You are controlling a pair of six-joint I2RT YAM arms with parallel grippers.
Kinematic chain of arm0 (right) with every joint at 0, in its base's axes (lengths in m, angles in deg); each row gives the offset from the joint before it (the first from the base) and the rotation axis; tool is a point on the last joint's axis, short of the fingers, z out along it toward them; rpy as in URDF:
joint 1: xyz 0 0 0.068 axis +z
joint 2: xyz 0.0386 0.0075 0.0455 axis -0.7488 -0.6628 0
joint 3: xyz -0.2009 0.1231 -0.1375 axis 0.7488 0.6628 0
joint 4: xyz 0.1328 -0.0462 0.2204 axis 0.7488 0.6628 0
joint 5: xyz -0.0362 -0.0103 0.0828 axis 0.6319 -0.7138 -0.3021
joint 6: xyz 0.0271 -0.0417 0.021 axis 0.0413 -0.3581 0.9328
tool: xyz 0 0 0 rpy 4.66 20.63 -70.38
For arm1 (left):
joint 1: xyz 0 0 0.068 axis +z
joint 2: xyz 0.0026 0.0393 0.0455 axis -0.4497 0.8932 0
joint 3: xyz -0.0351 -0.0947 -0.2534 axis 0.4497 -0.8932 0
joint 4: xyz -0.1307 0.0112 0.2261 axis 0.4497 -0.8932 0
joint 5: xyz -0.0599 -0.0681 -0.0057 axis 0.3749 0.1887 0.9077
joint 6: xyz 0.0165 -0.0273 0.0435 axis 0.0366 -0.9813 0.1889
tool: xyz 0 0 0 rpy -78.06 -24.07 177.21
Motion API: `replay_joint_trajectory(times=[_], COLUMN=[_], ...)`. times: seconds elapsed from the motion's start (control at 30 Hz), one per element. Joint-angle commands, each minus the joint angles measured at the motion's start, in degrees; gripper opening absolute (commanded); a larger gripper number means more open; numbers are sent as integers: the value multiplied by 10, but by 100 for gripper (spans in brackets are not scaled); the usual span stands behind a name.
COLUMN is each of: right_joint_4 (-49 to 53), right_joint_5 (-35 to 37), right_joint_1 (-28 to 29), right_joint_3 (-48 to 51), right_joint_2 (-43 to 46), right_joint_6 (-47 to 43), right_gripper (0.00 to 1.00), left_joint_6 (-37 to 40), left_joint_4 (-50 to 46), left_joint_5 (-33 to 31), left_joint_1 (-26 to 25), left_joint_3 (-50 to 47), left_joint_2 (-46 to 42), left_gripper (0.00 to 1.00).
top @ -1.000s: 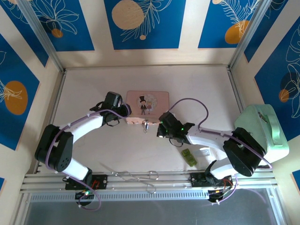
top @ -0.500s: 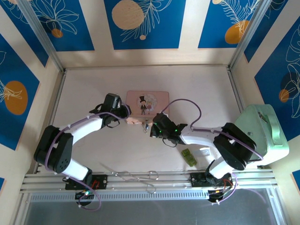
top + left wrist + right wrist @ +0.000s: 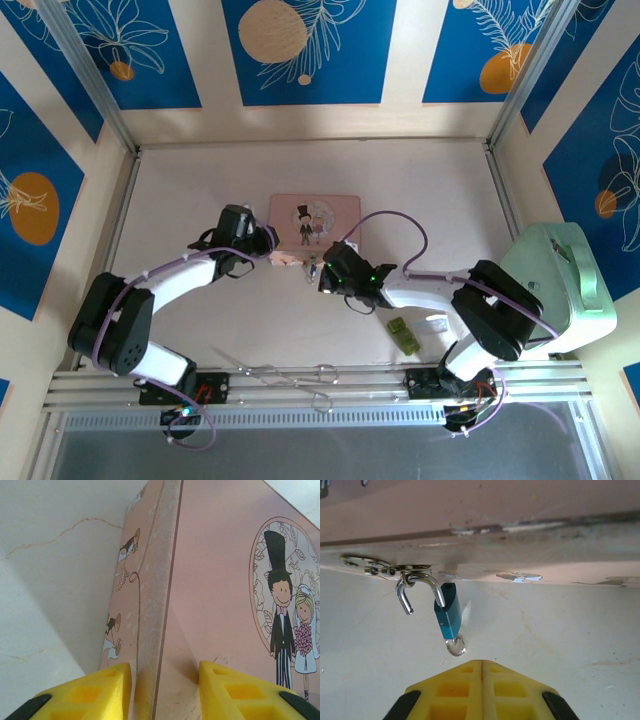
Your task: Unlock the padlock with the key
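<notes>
1. Position: the small blue metal padlock [image 3: 447, 616] hangs by its silver shackle from the thin metal hasp [image 3: 375, 569]. The hasp sits on the near wall of the flat pink tin box [image 3: 315, 212], whose lid carries a cartoon bride and groom.
2. Long axis: the padlock body runs from the hasp down toward the right gripper [image 3: 482, 664], tilted slightly. A small silver ring [image 3: 455, 646] sits at the end facing the fingers. One shackle leg stands free of the body, so the lock looks sprung.
3. Right gripper: its yellow fingers are pressed flat together and hold nothing. They sit just short of the ring and a little to its right, which makes this by far the nearer arm.
4. Left gripper [image 3: 165, 669]: its yellow fingers straddle the box's left near corner at a narrow spread, one by the side wall and one over the lid. Whether they truly pinch it I cannot tell from so close an angle.
5. Next move, as I judge it: the ring lies ahead and slightly left of the closed tips. They would have to part and ease forward along the padlock's axis to take it.
</notes>
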Motion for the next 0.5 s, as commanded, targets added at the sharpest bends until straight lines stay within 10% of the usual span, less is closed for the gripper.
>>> replay_joint_trajectory(times=[0.0,0.47], right_joint_4=[-13,-16], right_joint_5=[17,40], right_joint_1=[4,6], right_joint_3=[8,-36], right_joint_2=[3,-58], right_joint_6=[3,-31], right_gripper=[3,0], left_joint_6=[1,2], left_joint_4=[-89,-89], left_joint_5=[18,23], left_joint_1=[2,2], left_joint_3=[-23,-23], left_joint_2=[0,2], left_gripper=[38,36])
